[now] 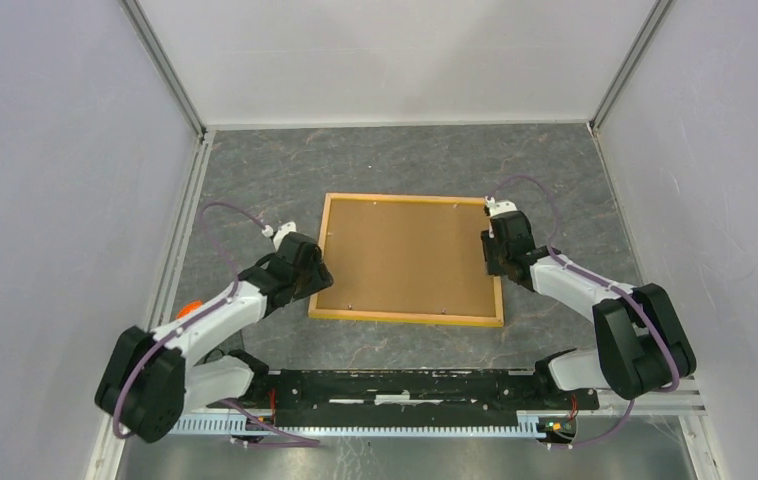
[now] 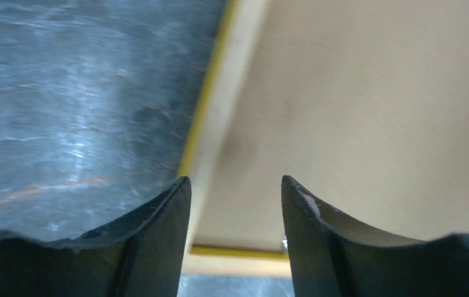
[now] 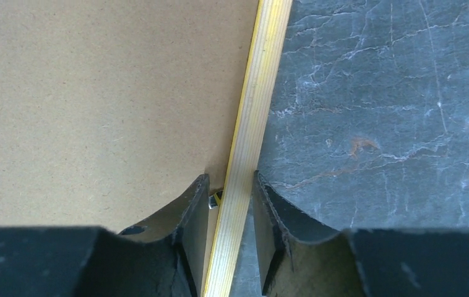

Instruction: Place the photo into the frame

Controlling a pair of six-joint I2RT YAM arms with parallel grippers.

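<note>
The orange-yellow wooden frame [image 1: 405,317] lies face down in the middle of the table, with the brown fibreboard backing panel [image 1: 405,255] in it. The photo is not in view. My left gripper [image 1: 307,262] is open over the frame's near-left corner; in the left wrist view [image 2: 235,185] the left rail [image 2: 232,68] and the panel [image 2: 374,111] show between its fingers. My right gripper [image 1: 497,250] is at the frame's right side; in the right wrist view [image 3: 232,185] its fingers straddle the right rail [image 3: 260,93] closely, with narrow gaps on both sides.
A small metal tab [image 3: 212,199] sits at the panel's edge beside my right gripper's left finger. Grey marbled tabletop [image 1: 405,165] surrounds the frame. White walls enclose the table on three sides. An orange object [image 1: 188,309] lies under the left arm.
</note>
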